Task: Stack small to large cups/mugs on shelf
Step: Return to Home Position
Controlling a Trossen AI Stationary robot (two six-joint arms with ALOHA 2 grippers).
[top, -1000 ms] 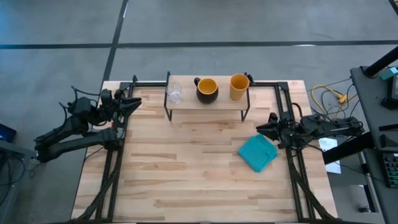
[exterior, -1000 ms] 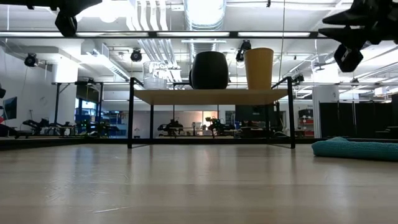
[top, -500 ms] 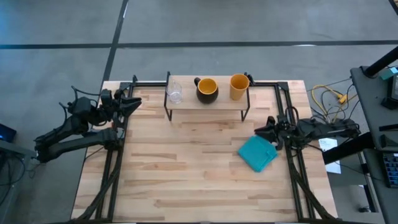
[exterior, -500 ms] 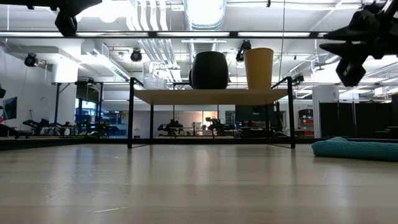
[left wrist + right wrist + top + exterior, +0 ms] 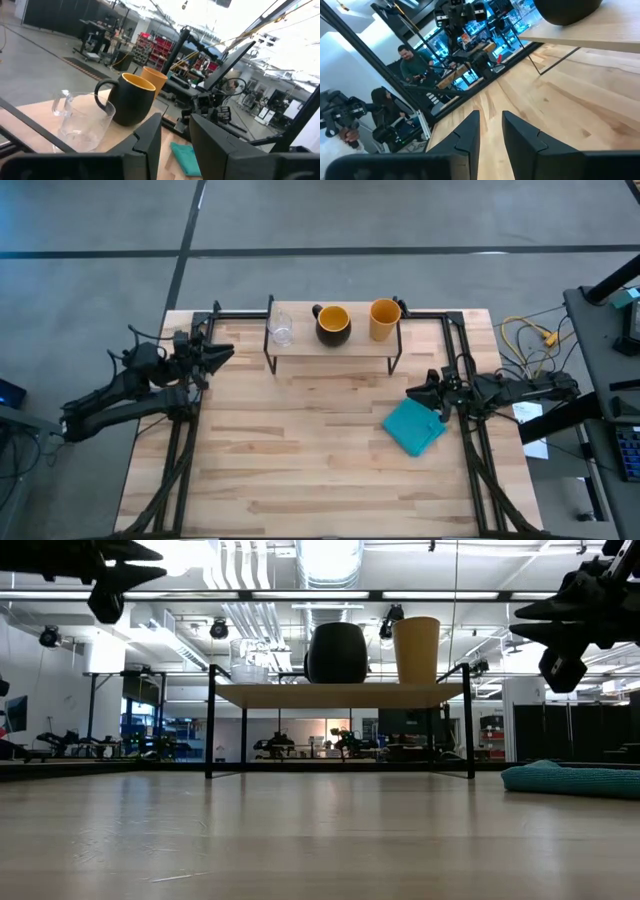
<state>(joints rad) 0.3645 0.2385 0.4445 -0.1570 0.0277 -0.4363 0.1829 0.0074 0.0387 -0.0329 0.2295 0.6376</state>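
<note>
The shelf (image 5: 345,348) stands at the table's far edge on thin black legs. Three vessels stand upright on it in a row: a clear cup (image 5: 281,328) on the left, a dark mug (image 5: 333,325) with a yellow-orange inside in the middle, and a yellow-orange cup (image 5: 384,319) on the right. In the left wrist view the clear cup (image 5: 82,122) is nearest, with the dark mug (image 5: 131,99) behind it. My left gripper (image 5: 228,351) hovers open to the left of the shelf. My right gripper (image 5: 410,392) hovers nearly shut by the table's right side, above the teal cloth's far edge.
A teal cloth (image 5: 415,426) lies folded on the table in front of the shelf's right end. Black frame rails (image 5: 185,430) run along the table's left, right and far edges. Bare tabletop (image 5: 300,450) spreads in front of the shelf. People (image 5: 410,60) sit beyond the table.
My left gripper has moved a little down. My right gripper has moved toward the table's left and slightly down, nearer the teal cloth. The cups and the shelf have stayed put.
</note>
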